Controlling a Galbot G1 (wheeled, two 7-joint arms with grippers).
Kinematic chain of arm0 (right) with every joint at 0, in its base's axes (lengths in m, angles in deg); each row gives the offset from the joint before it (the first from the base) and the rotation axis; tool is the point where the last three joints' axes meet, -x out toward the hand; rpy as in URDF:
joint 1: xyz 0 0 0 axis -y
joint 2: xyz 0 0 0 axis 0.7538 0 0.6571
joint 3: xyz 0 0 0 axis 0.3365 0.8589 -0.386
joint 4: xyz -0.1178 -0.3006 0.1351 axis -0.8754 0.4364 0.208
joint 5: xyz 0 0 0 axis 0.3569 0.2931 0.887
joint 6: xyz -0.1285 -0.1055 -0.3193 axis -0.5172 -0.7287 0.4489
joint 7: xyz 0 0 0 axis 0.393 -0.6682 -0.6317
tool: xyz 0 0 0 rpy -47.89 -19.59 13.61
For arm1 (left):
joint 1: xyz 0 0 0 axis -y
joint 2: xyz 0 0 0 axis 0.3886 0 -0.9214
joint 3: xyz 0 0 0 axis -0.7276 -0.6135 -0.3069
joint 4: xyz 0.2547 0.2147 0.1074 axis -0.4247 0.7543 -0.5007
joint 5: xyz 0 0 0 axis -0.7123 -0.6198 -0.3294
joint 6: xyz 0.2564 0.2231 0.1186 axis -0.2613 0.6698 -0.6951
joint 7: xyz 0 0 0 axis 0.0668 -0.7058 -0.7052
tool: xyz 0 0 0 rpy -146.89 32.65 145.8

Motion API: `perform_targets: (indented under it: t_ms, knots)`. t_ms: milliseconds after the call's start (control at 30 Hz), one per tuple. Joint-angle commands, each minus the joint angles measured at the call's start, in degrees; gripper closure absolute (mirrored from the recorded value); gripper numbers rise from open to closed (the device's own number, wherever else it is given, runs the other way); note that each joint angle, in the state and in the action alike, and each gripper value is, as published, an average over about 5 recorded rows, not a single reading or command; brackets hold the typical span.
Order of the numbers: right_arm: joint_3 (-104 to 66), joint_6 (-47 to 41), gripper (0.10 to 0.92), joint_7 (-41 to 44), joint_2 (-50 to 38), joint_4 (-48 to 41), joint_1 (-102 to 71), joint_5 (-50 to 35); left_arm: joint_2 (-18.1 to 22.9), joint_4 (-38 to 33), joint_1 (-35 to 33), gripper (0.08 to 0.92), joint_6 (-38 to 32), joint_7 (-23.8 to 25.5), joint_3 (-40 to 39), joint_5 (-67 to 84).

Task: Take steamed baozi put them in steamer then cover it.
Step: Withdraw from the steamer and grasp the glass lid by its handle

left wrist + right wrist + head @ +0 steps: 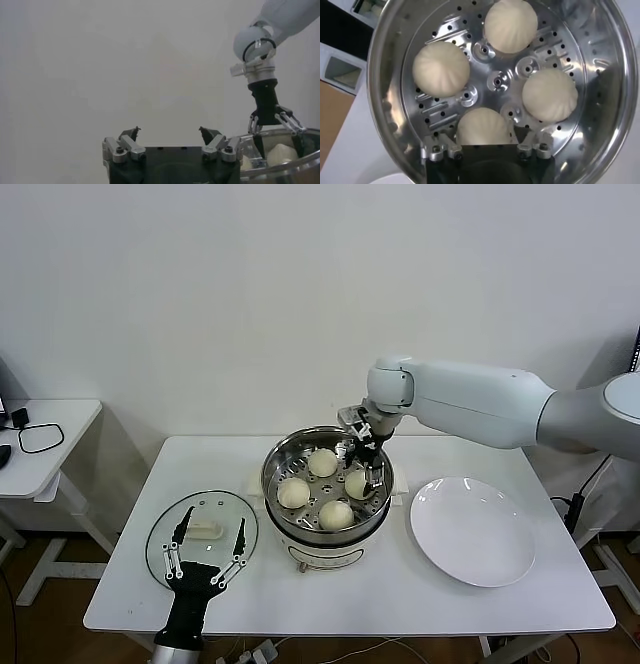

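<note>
Four steamed baozi [322, 462] in steamer [275, 459]; right claw [367, 467] spread around the rightmost, partly hiding it. Left claw [207, 556] spread over glass lid [160, 539] on desk [400, 594]; plate [470, 529] beside.

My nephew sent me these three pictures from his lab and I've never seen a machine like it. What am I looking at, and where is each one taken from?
It is a two-armed robot. The wide picture comes from a camera on its head; the other two come from cameras on its wrists.

On the white table stand a steel steamer holding four buns, a glass lid lying flat to its left, and a white plate to its right with nothing on it.

The right hand reaches down into the steamer, fingers open around one bun, so that bun looks just about set down. The left hand hangs open over the lid and holds nothing.
</note>
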Motion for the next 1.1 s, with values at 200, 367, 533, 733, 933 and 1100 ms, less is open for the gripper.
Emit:
perform_targets:
  t_ms: [200, 367, 533, 733, 933, 1100]
  knots:
    - [-20.1, 12.7, 0.203, -38.1, -23.0, 20.1, -7.6, -3.1, -0.3, -0.3, 1.0, 0.177, 1.0, 0.0, 0.5, -3.2]
    - [-33.1, 19.5, 0.203, -68.8, -30.8, 26.0, -22.1, -3.9, -0.9, -0.3, 2.4, 0.177, 3.7, -0.8, 1.1, -6.7]
    - [-54.0, 24.1, 0.203, -84.6, -31.1, 27.3, -44.9, -4.3, -1.5, 1.5, 5.7, 0.177, 6.1, -1.4, 2.1, -10.6]
    - [-79.0, 27.4, 0.203, -89.1, -24.6, 25.4, -69.8, -2.1, -2.5, 7.4, 10.3, 0.177, 7.6, -0.9, 3.1, -16.6]
    - [-96.1, 29.4, 0.203, -86.3, -16.3, 22.5, -85.5, 1.1, -4.4, 16.1, 13.7, 0.177, 8.5, -0.7, 4.6, -28.9]
    - [-104.5, 30.8, 0.203, -81.9, -12.6, 21.8, -94.5, 1.3, -6.4, 23.3, 14.4, 0.177, 8.6, -0.9, 7.1, -42.8]
